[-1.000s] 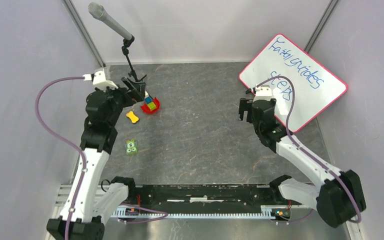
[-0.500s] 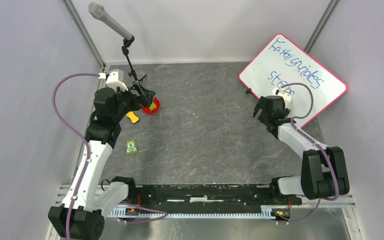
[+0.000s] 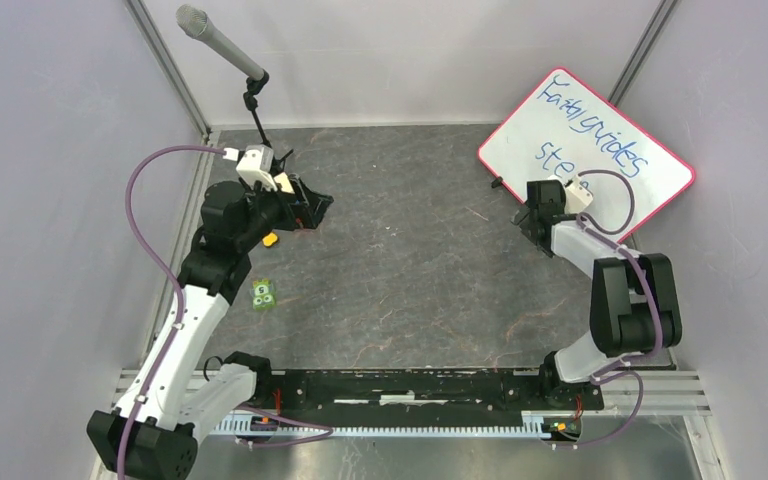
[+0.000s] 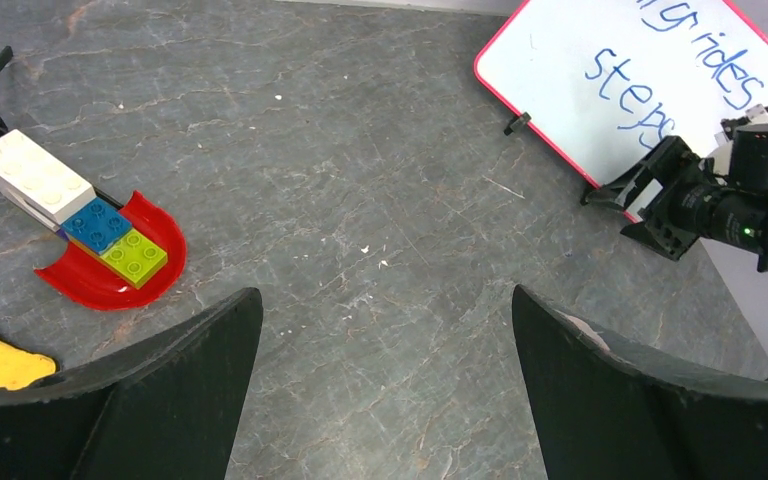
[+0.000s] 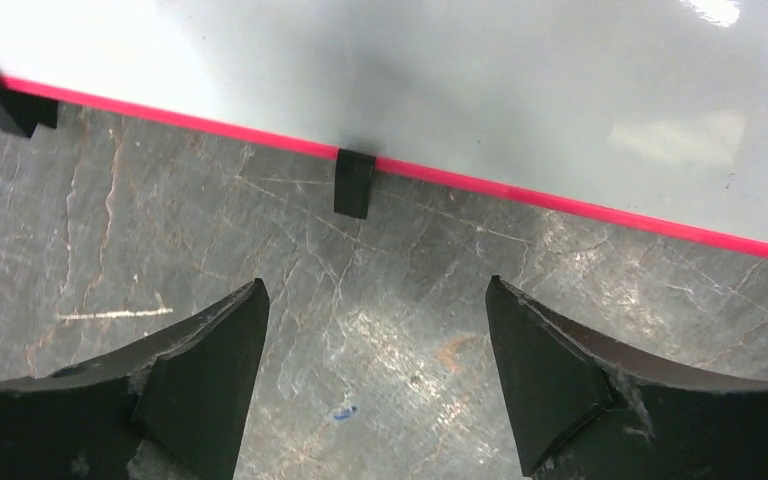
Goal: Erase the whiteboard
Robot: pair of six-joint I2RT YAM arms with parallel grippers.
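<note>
I'm hovering the right gripper just short of the whiteboard, jaws spread and empty; its pink lower edge is sitting right ahead, far right on the table. The left gripper is gaping wide, empty.

The left arm and right arm pair white shells with black joints. A mauve cable loops to each white wrist block. The right gripper has black wedge fingers, seemingly scuffed pale along the edges.

Even light, glare on whiteboard
</note>
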